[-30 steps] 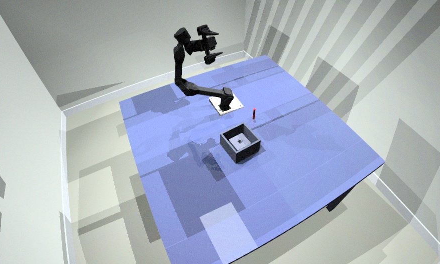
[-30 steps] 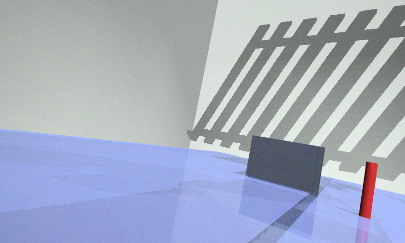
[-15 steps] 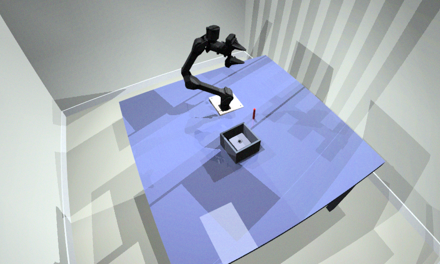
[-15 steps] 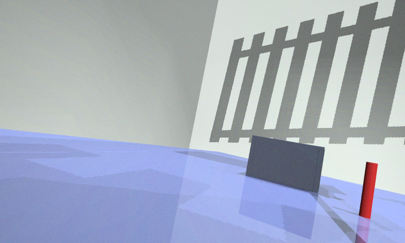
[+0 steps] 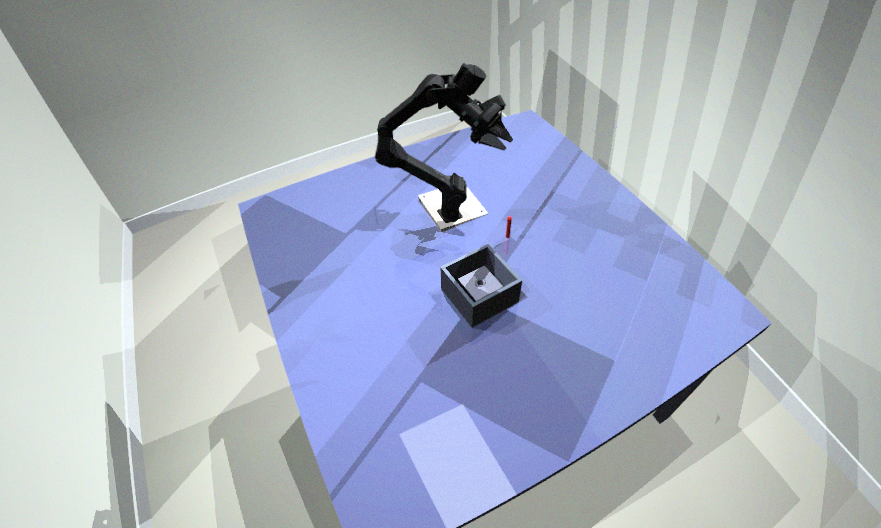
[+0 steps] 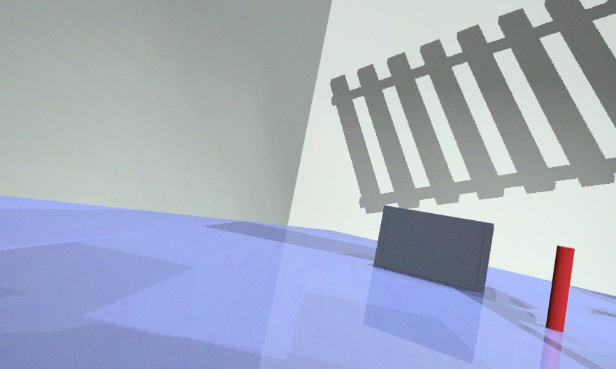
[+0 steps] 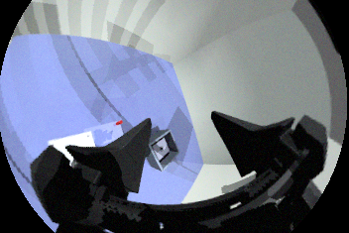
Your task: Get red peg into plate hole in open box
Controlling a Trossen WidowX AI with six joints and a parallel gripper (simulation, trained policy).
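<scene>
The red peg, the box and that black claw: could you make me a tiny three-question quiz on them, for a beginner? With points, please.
1. True or false: the red peg [image 5: 508, 227] [image 6: 560, 288] [image 7: 119, 122] stands outside the box [image 5: 494, 308] [image 6: 433, 249] [image 7: 170, 161].
2. Fill in the blank: the plate in the box [image 5: 469, 280] has a ____ in its middle.
3. Is the gripper [image 5: 509, 144] [image 7: 181, 118]: (a) open and holding nothing, (b) shut on the peg, (c) shut and holding nothing?

Key: 1 true; 2 hole; 3 a

We're seeing the black arm [image 5: 412, 112] arching up and bending over, its hand [image 5: 510, 145] [image 7: 181, 118] hanging high, fingers spreading wide, gripping nothing.
</scene>
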